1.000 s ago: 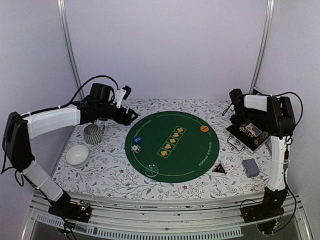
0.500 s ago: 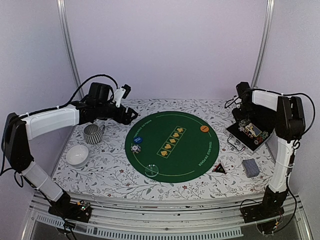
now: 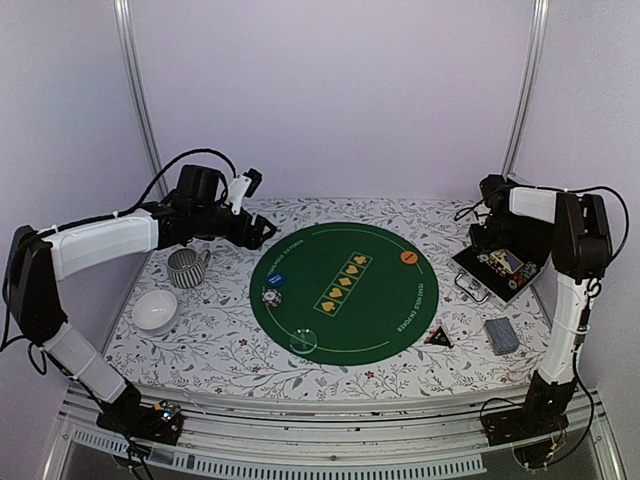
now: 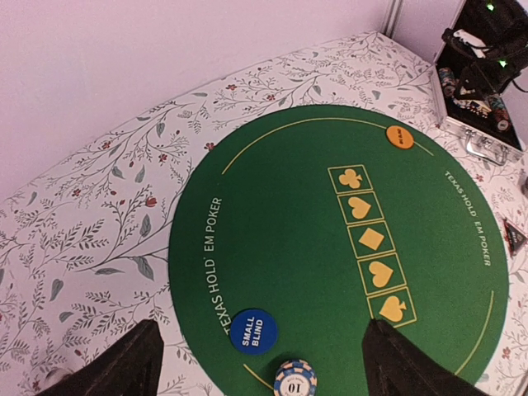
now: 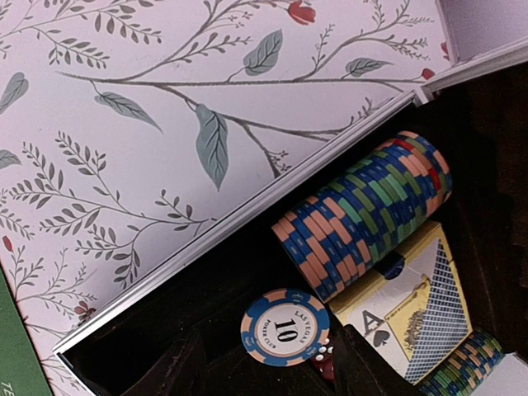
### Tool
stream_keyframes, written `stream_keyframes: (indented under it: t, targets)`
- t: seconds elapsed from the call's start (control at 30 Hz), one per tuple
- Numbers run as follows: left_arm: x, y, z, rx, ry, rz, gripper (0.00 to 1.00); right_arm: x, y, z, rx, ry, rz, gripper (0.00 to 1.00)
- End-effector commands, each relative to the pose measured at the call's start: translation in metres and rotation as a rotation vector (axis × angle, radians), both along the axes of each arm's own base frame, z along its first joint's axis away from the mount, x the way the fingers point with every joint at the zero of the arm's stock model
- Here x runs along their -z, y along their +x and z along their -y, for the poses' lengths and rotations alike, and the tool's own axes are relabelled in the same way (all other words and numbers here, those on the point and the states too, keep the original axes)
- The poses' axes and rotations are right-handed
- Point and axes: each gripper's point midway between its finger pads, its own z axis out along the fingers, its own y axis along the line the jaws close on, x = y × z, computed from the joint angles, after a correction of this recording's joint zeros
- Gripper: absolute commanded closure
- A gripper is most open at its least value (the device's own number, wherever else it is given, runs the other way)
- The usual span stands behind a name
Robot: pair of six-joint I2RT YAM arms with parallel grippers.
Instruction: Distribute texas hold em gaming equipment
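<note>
right gripper [image 5: 271, 365] is down in the case [image 5: 239, 227] at the right side of the table, fingers part-way apart and straddling a loose 10 chip [image 5: 285, 326] that lies flat on the case floor, just beside the chip row [image 5: 363, 214]. a sliver of gap shows on each side, so no pinch yet by my read. left gripper [image 4: 260, 334] hangs wide and empty over the back-left of the mat [image 4: 313, 247], looking down on the blue button [image 4: 253, 331] and the mat chip [image 4: 294, 379] next to it. orange button [image 4: 399, 137] sits at the mat's far rim, and the deck [image 3: 501, 335] lies off the mat near the right arm. the step in hand looks like fetching another chip to hand out. the next move calls for a square close on the chip's edge, a lift clear of the case wall, then a carry to a spot on the mat. flat chip, thin edge: it could slip.
</note>
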Motion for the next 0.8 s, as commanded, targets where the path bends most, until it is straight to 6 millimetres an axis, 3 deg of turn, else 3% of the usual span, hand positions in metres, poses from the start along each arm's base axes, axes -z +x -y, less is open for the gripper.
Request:
stream_keyframes:
  t: [0.0, 0.77]
  targets:
    - [-0.009, -0.001, -0.006, 0.000, -0.012, 0.025, 0.14, 0.019, -0.002, -0.002, 0.037, 0.050, -0.031, 0.46]
    - [-0.010, -0.002, -0.005, 0.005, -0.016, 0.025, 0.14, 0.049, -0.016, 0.010, 0.071, 0.043, -0.099, 0.58]
